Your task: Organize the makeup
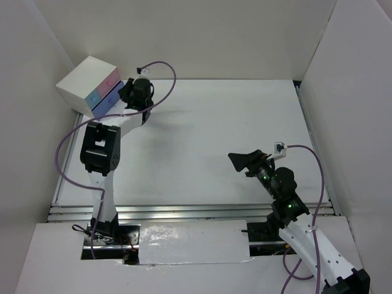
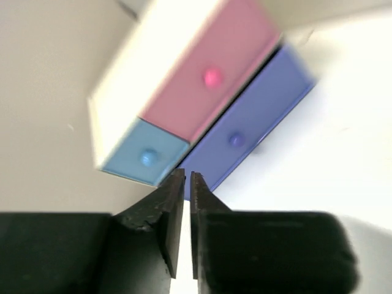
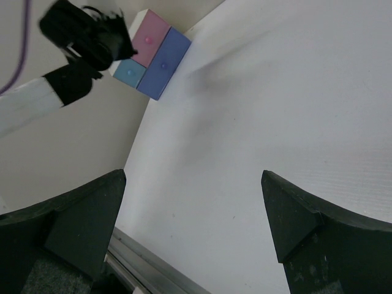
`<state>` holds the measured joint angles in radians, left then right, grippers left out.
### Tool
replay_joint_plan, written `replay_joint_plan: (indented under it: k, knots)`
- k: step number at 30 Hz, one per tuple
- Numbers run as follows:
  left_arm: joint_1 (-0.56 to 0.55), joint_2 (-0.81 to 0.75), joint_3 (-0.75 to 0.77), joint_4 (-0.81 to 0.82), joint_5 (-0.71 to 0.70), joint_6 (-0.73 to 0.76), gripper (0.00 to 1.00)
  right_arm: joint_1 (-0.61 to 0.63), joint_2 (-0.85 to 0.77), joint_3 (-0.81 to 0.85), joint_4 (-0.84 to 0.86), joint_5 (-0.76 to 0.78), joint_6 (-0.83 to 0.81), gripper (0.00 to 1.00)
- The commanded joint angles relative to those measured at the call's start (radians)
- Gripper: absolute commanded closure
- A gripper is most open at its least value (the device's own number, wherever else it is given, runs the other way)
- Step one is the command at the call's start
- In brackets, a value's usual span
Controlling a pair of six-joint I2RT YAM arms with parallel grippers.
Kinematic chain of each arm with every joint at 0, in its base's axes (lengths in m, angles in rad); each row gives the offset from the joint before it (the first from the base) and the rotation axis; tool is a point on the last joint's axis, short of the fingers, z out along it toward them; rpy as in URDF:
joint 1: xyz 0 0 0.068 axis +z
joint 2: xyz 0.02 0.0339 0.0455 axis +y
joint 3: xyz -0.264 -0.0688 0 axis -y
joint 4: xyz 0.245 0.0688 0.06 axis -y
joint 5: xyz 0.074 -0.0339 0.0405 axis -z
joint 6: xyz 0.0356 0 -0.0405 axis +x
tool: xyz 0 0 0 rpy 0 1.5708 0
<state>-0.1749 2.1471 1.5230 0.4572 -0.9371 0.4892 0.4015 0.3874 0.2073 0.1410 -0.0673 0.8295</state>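
I see no makeup in any view. The drawer box (image 1: pixel 86 82), upper left in the top view, lies just ahead of my left claw (image 2: pixel 187 179), barely parted, empty. My right claw (image 3: pixel 193 184) gapes empty, well apart.

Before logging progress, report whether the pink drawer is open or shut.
Shut: the pink drawer sits flush in the white box, left wrist view.

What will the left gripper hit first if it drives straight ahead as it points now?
Likely the white drawer box: the left gripper aims where its light blue drawer meets the purple drawer. The remaining gap is unclear.
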Motion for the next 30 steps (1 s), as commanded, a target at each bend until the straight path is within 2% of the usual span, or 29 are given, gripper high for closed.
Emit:
replay_joint_plan:
  k: [1, 3, 4, 5, 6, 7, 8, 9, 10, 11, 12, 14, 15, 19, 22, 24, 26, 27, 29, 30]
  knots:
    - [-0.093, -0.232, 0.040, 0.046, -0.020, -0.060, 0.77, 0.002, -0.031, 0.014, 0.048, 0.018, -0.004, 0.00]
    - [-0.149, -0.365, 0.061, -0.046, -0.043, -0.145, 0.72, 0.002, -0.050, 0.011, 0.042, 0.021, -0.009, 0.00]
    - [-0.165, -0.415, 0.074, -0.101, -0.054, -0.202, 0.65, 0.002, -0.068, 0.001, 0.046, 0.023, -0.010, 0.00]
    - [-0.194, -0.526, 0.095, -0.294, -0.028, -0.286, 0.62, 0.002, -0.076, -0.006, 0.055, 0.032, -0.012, 0.00]
    - [-0.201, -0.590, 0.126, -0.398, 0.015, -0.475, 0.57, 0.002, -0.091, -0.009, 0.057, 0.040, -0.016, 0.00]
    - [-0.204, -0.649, 0.134, -0.507, 0.077, -0.594, 0.32, 0.002, -0.097, -0.019, 0.060, 0.049, -0.023, 0.00]
    - [-0.202, -0.717, 0.123, -0.588, 0.216, -0.685, 0.24, 0.002, -0.102, -0.020, 0.057, 0.066, -0.029, 0.00]
    - [-0.204, -0.853, 0.064, -0.668, 0.300, -0.793, 0.16, 0.002, -0.110, -0.019, 0.049, 0.090, -0.039, 0.00]
    - [-0.207, -0.919, 0.025, -0.698, 0.373, -0.835, 0.06, 0.002, -0.114, 0.000, 0.013, 0.113, -0.046, 0.00]
    - [-0.216, -1.052, -0.063, -0.747, 0.462, -0.895, 0.05, 0.005, -0.122, 0.019, -0.022, 0.162, -0.050, 0.00]
    - [-0.221, -1.117, -0.105, -0.777, 0.493, -0.919, 0.01, 0.005, -0.140, 0.068, -0.058, 0.182, -0.064, 0.00]
    - [-0.224, -1.278, -0.200, -0.872, 0.538, -0.974, 0.01, 0.005, -0.183, 0.118, -0.144, 0.242, -0.096, 0.00]
    - [-0.225, -1.332, -0.231, -0.973, 0.555, -0.985, 0.00, 0.005, -0.196, 0.166, -0.177, 0.259, -0.105, 0.00]
    - [-0.225, -1.622, -0.357, -1.161, 0.572, -0.996, 0.01, 0.005, -0.246, 0.302, -0.349, 0.291, -0.133, 0.00]
    - [-0.224, -1.757, -0.383, -1.256, 0.537, -0.957, 0.01, 0.005, -0.285, 0.374, -0.428, 0.268, -0.144, 0.00]
    - [-0.225, -1.768, -0.415, -1.287, 0.477, -0.914, 0.00, 0.005, -0.306, 0.383, -0.451, 0.258, -0.151, 0.00]
    - [-0.225, -1.686, -0.435, -1.296, 0.504, -0.868, 0.01, 0.003, -0.311, 0.368, -0.465, 0.265, -0.130, 0.00]
    - [-0.224, -1.631, -0.445, -1.287, 0.570, -0.859, 0.01, 0.005, -0.311, 0.359, -0.468, 0.265, -0.124, 0.00]
    - [-0.225, -1.435, -0.480, -1.208, 0.630, -0.833, 0.01, 0.003, -0.326, 0.319, -0.457, 0.259, -0.092, 0.00]
    - [-0.225, -1.283, -0.486, -1.128, 0.653, -0.815, 0.01, 0.005, -0.334, 0.301, -0.434, 0.255, -0.080, 0.00]
